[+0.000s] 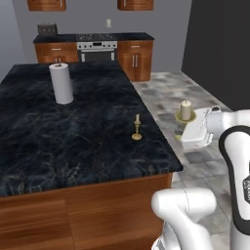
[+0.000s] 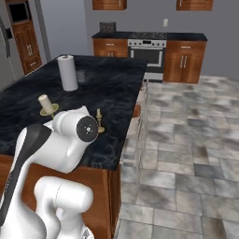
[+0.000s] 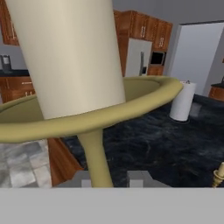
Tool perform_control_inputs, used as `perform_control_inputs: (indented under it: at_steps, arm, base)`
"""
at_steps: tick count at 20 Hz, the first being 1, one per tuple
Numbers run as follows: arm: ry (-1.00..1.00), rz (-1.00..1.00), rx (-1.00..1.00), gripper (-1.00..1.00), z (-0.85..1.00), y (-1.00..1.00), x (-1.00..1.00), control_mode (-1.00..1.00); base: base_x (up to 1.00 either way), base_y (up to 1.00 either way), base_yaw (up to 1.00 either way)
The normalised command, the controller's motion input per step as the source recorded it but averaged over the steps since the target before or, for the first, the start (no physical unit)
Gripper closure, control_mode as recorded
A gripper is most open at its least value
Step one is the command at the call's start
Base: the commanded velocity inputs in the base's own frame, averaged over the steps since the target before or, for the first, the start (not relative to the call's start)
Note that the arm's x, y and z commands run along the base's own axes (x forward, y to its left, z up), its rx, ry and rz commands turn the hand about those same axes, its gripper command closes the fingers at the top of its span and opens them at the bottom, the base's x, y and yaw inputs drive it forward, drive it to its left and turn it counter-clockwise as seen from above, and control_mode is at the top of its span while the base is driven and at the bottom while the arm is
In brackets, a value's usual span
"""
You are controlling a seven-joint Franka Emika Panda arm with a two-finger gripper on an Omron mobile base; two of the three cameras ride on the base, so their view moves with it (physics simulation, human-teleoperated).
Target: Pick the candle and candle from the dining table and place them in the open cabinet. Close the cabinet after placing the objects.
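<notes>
My gripper is shut on the brass stem of the short thick candle, just under its wide dish. It holds the candle upright in the air, off the right edge of the dining table, above the tiled floor. In the hand view the cream candle and its dish loom large, with the stem between my fingertips. The thin taper candle stands on the black marble top near the right edge, also visible as the taper beside my arm. I cannot tell which cabinet is the open one.
A white paper-towel roll stands on the far part of the table. A counter with a stove lines the back wall, with wall cabinets above. Tiled floor lies to the right of the table.
</notes>
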Motion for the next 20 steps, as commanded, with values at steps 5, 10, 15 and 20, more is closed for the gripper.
perform_control_inputs:
  at_steps: [5,10,15,20]
  arm:
    - [0.00,0.00,0.00,1.00,0.00,0.00,0.00,1.00]
    - [0.00,0.00,0.00,1.00,0.00,0.00,0.00,1.00]
    - [0.00,0.00,0.00,1.00,0.00,0.00,0.00,1.00]
    - [0.00,0.00,0.00,1.00,0.00,0.00,0.00,1.00]
  base:
    - [-0.29,0.00,0.00]
    - [-0.23,0.00,-0.15]
    - [-0.23,0.00,-0.25]
    - [-0.14,0.00,-0.24]
